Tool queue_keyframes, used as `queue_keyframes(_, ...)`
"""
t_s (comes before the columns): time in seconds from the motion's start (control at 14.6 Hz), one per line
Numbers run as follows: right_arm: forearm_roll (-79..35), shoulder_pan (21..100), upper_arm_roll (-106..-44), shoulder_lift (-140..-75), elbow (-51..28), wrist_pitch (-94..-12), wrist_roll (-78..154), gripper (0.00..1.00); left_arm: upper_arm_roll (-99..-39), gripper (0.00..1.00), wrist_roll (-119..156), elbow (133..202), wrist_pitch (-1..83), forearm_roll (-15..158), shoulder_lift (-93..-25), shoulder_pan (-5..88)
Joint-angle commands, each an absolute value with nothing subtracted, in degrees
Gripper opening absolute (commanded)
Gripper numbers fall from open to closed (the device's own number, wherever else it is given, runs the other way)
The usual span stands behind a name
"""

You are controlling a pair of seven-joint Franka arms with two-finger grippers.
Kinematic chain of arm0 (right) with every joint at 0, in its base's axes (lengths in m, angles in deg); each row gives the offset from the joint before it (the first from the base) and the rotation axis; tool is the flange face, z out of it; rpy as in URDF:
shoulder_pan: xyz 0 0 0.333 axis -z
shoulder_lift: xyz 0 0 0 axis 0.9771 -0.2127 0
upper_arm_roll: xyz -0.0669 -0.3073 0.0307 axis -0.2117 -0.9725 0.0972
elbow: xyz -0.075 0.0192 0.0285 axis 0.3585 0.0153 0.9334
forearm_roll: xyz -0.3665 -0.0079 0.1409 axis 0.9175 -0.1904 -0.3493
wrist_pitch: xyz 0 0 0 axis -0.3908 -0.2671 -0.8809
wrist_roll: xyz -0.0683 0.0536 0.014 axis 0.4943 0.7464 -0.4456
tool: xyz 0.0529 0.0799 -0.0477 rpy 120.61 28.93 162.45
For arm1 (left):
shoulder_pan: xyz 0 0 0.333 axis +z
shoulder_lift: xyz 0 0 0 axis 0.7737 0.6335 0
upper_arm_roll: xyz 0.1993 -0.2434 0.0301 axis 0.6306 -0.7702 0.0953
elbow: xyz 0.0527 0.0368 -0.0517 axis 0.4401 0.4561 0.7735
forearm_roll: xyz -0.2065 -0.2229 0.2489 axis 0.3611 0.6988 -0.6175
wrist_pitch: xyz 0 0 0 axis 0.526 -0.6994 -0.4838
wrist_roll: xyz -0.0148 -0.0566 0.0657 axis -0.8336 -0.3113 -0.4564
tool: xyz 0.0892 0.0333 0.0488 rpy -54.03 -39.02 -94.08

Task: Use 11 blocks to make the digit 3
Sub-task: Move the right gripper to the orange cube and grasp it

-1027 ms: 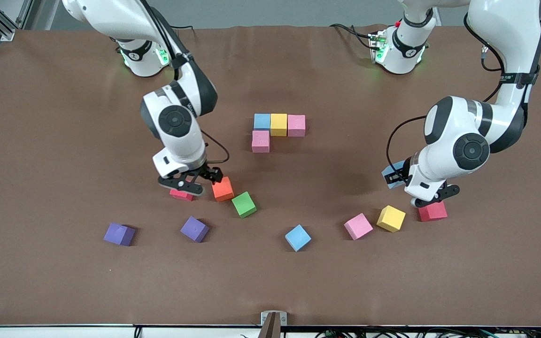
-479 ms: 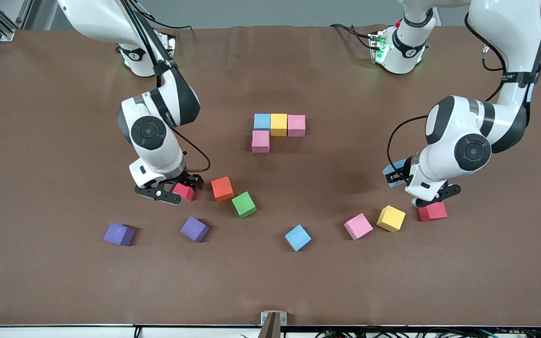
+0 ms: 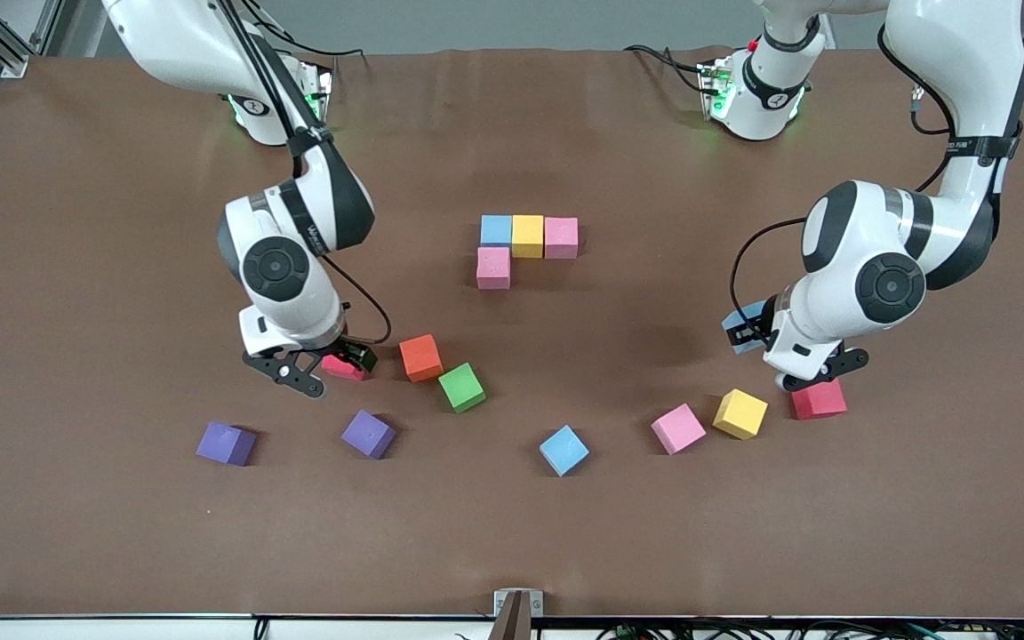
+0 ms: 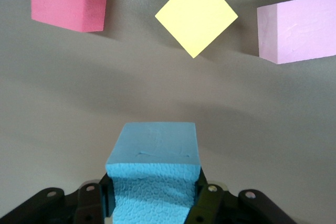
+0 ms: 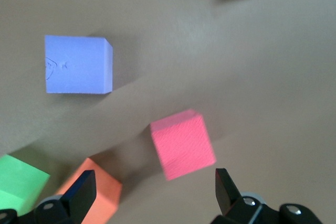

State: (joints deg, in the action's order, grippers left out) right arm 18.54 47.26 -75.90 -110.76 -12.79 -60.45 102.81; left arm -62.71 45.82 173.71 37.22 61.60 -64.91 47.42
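The right gripper (image 3: pixel 324 370) has swung away from the orange block (image 3: pixel 420 357) and now hangs with jaws wide over the pink block (image 3: pixel 344 366), apparently its next pick for the digit 3 (image 3: pixel 525 245), which has only four cubes at the worktop's middle. The left gripper (image 3: pixel 765 342) stays clamped on a blue block (image 4: pixel 154 174) above the red block (image 3: pixel 819 399).

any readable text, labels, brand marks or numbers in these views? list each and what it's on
Right arm: dark band with white lettering, too small to read.
Left arm: black band with white lettering, too small to read.
Purple cube: faint pen scribble on one face, no legible characters.
Blue cube in the left gripper: no text.
Other blocks and the table: no text or signs.
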Motion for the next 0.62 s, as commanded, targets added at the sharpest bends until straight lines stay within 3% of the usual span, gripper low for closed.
queue_keyframes(0.0,14.57,44.42,-75.76,-114.38,-10.55,-62.28,116.50,1.00,-62.68,0.19,46.56,172.66,36.11,61.62,-64.67,46.65)
queue_keyframes(0.55,10.51,42.47,-75.76,-119.83,-9.76,-70.46,134.99,1.00,-62.59,0.19,46.56,172.65,36.11,61.54,-64.67,46.82)
